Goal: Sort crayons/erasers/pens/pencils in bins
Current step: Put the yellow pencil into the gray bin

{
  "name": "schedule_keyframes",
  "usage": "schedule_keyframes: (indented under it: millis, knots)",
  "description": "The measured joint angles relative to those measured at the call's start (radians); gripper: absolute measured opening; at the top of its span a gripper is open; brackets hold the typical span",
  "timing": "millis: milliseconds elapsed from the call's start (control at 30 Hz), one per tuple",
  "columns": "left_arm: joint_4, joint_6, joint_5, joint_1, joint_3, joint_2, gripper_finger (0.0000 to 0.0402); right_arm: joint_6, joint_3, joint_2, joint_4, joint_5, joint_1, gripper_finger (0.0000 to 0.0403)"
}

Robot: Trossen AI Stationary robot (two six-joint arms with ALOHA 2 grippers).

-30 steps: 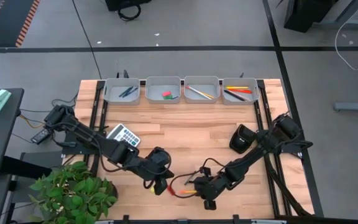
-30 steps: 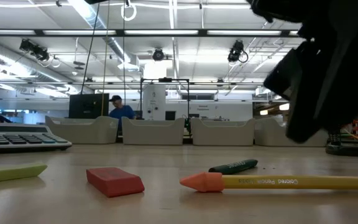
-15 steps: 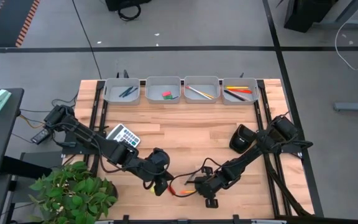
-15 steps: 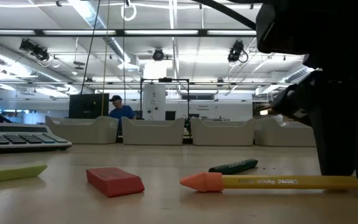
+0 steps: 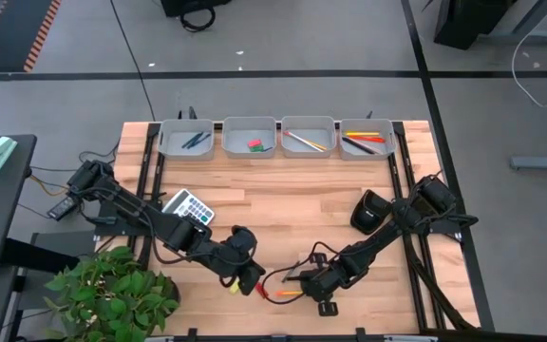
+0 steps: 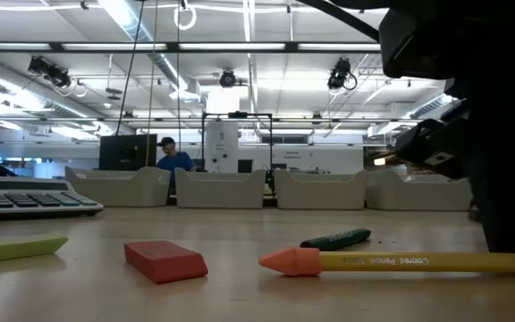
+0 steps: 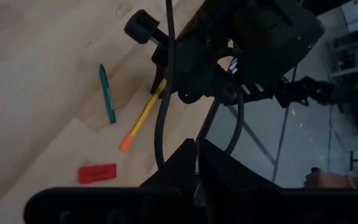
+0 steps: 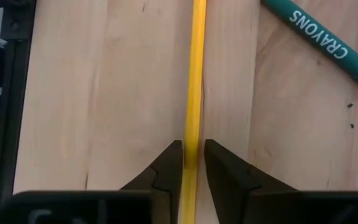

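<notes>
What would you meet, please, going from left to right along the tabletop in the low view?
Grey calculator → pale yellow-green eraser → red eraser → yellow pencil, its orange end pointing left, with the dark green crayon lying behind it → right gripper at the pencil's far end.

Both arms at near table edge, left raised, right low, grippers close together.
Left gripper (image 5: 251, 281) fingers pressed together, nothing between them. Right gripper (image 8: 191, 163) down at the tabletop, fingers (image 8: 169, 163) narrowed around pencil (image 8: 195, 93), one each side.
</notes>
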Motion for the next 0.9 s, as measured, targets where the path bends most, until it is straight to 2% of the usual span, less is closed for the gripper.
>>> schedule_keyframes:
  millis: [200, 400, 700, 900]
  knots:
    - [0.000, -0.044, 0.000, 0.000, 0.000, 0.000, 0.0016, -0.001, -0.001, 0.001, -0.006, -0.008, 0.000, 0.0045]
    - [0.001, -0.046, 0.000, 0.000, 0.000, 0.000, 0.0017, 0.024, -0.007, -0.039, -0.078, -0.037, 0.000, 0.0041]
    - [0.019, -0.046, 0.001, 0.022, 0.000, -0.002, 0.0028, 0.039, -0.007, -0.285, -0.307, 0.005, -0.033, 0.0040]
    - [0.102, 0.009, 0.001, 0.095, -0.001, -0.008, 0.0019, 0.038, -0.005, -0.437, -0.454, 0.067, -0.139, 0.0040]
